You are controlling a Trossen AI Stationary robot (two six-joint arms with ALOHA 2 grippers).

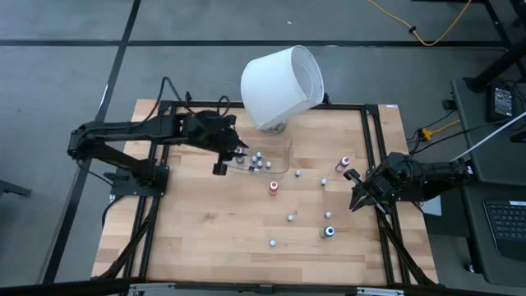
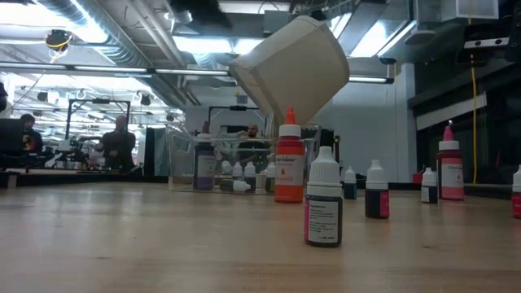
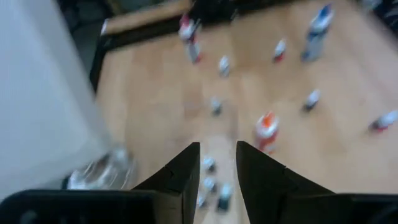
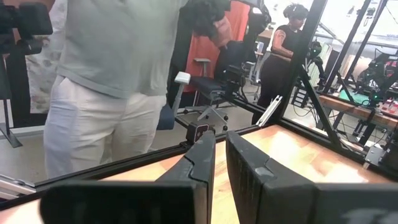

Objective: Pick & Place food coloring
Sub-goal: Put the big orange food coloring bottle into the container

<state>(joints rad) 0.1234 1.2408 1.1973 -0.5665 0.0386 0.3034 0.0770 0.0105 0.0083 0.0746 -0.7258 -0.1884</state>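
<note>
On the wooden counter (image 1: 205,230) the food coloring (image 1: 329,231) stands scattered: nearest the front edge, small bottles at about five o'clock from the counter's middle, then an orange-capped bottle (image 1: 274,187) near the centre, and a red-capped one (image 1: 344,162) toward three o'clock. Farther back, several tiny bottles sit inside the clear plastic tray (image 1: 283,156). The left end effector (image 1: 237,154) hangs above the tray's nine-o'clock side, its fingers (image 3: 186,174) slightly parted and grasping nothing. The right end effector (image 1: 356,191) waits at three o'clock, barely open and empty. A white lampshade (image 1: 279,86) leans at twelve o'clock.
</note>
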